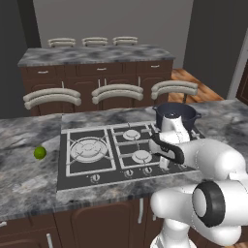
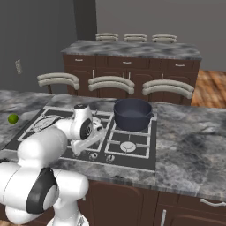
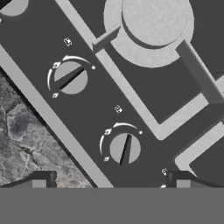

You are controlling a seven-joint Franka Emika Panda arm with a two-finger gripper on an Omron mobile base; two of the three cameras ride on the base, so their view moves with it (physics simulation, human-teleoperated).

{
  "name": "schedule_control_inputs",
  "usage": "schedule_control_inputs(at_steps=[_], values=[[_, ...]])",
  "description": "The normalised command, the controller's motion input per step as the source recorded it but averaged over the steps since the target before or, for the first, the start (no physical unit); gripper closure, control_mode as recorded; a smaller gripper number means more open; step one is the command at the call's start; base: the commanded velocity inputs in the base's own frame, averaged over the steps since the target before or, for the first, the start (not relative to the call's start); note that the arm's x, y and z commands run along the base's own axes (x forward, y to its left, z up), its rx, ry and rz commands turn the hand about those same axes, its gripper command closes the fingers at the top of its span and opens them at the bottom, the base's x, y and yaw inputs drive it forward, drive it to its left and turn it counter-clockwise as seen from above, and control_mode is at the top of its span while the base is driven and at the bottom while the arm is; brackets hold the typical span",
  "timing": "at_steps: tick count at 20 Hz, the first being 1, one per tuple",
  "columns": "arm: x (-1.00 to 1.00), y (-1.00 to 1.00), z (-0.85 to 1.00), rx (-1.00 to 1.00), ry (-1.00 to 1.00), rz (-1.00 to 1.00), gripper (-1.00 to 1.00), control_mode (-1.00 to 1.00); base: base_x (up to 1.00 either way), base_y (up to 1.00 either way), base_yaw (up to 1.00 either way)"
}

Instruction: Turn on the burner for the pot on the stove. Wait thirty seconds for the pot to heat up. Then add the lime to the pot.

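The dark pot [image 1: 177, 114] [image 2: 132, 114] stands on the back right burner of the black stove [image 1: 87, 169] [image 2: 141, 159]. On the grey counter left of the stove lies the lime [image 1: 39, 152] [image 2: 13, 118], far from the arm. My gripper [image 1: 163, 163] [image 2: 86, 145] [image 3: 111, 181] hovers low over the right part of the front knob row, open, with nothing between its fingers. In the hand view a knob [image 3: 124, 148] lies just ahead of the fingertips [image 3: 41, 179]. A second knob [image 3: 71, 78] sits further along the row, beside a silver burner cap [image 3: 155, 22].
Three curved stool backs [image 1: 117, 91] line the counter's far side. A second counter with cabinets [image 1: 97, 55] stands behind them. Grey stone counter [image 2: 194, 145] stretches right of the stove.
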Motion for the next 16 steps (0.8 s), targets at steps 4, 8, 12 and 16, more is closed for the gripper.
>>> schedule_control_inputs(at_steps=[4,8,12,16], values=[[0.02,0.00,0.29,0.01,0.13,-0.06,-1.00,-1.00,0.00,0.00,0.00],[0.00,0.01,0.07,0.06,0.01,-0.08,-1.00,-1.00,0.00,0.00,0.00],[0.00,0.01,0.11,0.04,0.00,-0.12,-1.00,-1.00,0.00,0.00,0.00],[-0.03,0.06,0.11,0.01,-0.01,-0.14,-1.00,-1.00,0.00,0.00,0.00]])
